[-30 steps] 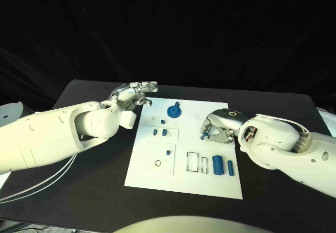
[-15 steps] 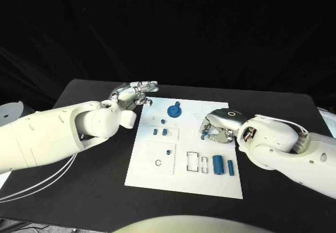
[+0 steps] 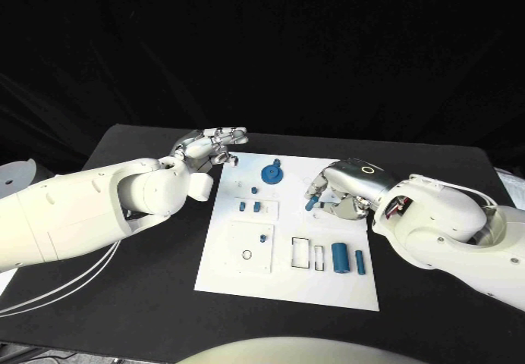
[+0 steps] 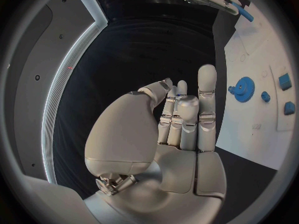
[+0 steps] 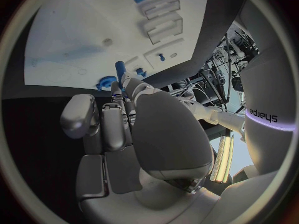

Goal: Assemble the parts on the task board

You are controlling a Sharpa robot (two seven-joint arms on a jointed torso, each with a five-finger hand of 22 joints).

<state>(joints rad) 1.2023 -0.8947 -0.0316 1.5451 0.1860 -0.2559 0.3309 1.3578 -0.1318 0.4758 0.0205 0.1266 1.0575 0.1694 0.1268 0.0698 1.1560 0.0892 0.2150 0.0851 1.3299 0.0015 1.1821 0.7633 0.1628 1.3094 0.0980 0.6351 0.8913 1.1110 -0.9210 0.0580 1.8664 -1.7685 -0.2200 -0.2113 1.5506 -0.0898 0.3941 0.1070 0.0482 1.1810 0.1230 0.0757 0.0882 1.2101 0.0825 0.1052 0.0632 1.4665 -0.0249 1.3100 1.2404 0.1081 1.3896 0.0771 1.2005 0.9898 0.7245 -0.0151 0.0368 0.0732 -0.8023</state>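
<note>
The right hand (image 3: 341, 193) has lifted slightly, now pinching a small blue peg (image 3: 311, 203) above the task board (image 3: 287, 288), at three o'clock from the blue gear (image 3: 271, 175); insertion likely follows. The left hand (image 3: 208, 144) stays loosely curled and holds nothing.

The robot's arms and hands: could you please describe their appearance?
Both arms are glossy white, with bulky rounded shells. Each ends in a silver metallic hand: the left hand and the right hand. Thin white cables hang below the left arm.
</note>
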